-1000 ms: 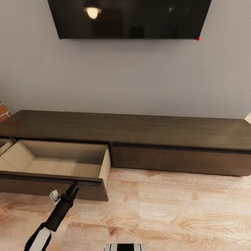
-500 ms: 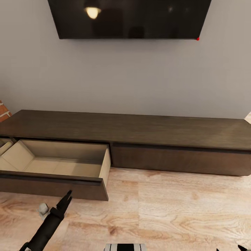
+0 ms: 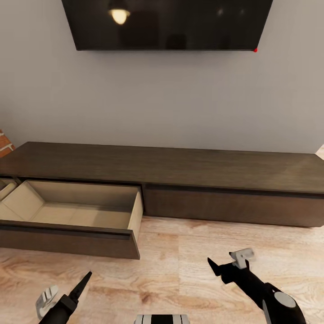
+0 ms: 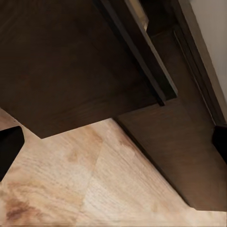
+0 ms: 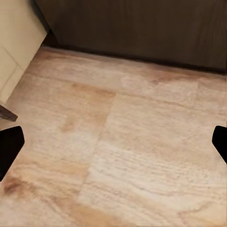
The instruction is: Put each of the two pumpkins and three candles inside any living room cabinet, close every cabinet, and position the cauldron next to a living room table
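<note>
The cabinet [image 3: 180, 180] runs across the head view under a wall-mounted TV [image 3: 166, 22], on a wooden floor [image 3: 180, 270]. One drawer [image 3: 76, 220] is pulled out at about 9 o'clock, pale interior, nothing visible inside. A second drawer front [image 3: 234, 207] at 3 o'clock sits flush. A sliver of another pale compartment [image 3: 6, 189] shows at the far 9 o'clock edge; whether it is a separate open drawer cannot be told.

Left tool [image 3: 83, 281] sits at 7 o'clock, below the open drawer front, holding nothing; in the left wrist view its two tips sit at opposite edges, so spread wide. Right tool [image 3: 213, 266] sits at 5 o'clock over bare floor, also wide apart per the right wrist view, holding nothing.

Likely step: the drawer is open for loading, nothing stowed in it yet. Next move calls for fetching pumpkins and candles, then shutting the drawer.

Count: one cabinet, one clearly open drawer, one shut front, two tools, one TV.
</note>
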{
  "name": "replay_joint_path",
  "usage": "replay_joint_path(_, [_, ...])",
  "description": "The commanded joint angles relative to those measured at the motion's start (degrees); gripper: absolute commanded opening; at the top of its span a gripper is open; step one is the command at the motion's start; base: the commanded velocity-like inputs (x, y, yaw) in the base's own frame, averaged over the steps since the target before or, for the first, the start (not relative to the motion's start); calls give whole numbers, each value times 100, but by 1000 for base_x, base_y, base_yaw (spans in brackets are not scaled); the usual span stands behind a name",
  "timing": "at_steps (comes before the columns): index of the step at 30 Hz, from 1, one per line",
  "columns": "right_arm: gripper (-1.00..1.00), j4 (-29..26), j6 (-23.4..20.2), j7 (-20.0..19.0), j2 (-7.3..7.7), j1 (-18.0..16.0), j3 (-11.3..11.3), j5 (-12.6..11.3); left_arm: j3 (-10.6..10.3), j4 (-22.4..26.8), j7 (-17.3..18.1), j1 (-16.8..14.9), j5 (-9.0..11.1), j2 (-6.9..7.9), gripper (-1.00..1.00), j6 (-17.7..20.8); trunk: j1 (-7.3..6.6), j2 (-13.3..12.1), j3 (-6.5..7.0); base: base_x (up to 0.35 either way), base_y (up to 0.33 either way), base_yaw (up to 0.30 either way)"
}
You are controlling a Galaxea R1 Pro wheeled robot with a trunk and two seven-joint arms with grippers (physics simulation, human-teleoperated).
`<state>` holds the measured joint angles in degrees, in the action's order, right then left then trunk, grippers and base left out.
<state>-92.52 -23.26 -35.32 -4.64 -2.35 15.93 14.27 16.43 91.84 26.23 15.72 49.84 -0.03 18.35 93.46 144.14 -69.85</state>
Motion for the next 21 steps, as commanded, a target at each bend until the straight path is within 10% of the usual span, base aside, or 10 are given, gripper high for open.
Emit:
replay_joint_path(1, [100, -9, -115, -38, -2, -147, -32, 67, 7, 8, -5, 1, 47, 0, 100, 52, -1, 2, -4, 0, 0, 0])
replay_joint_path(7, [100, -11, -940, 14, 29, -861, -185, 111, 9, 22, -86, -32, 2, -1, 100, 95, -14, -5, 107, 0, 0, 1])
replay_joint_path(21, [100, -11, -1181, 16, 32, -1142, -212, 129, 27, 14, -684, -75, -18, -15, 100, 65, -50, -24, 432, 0, 0, 17])
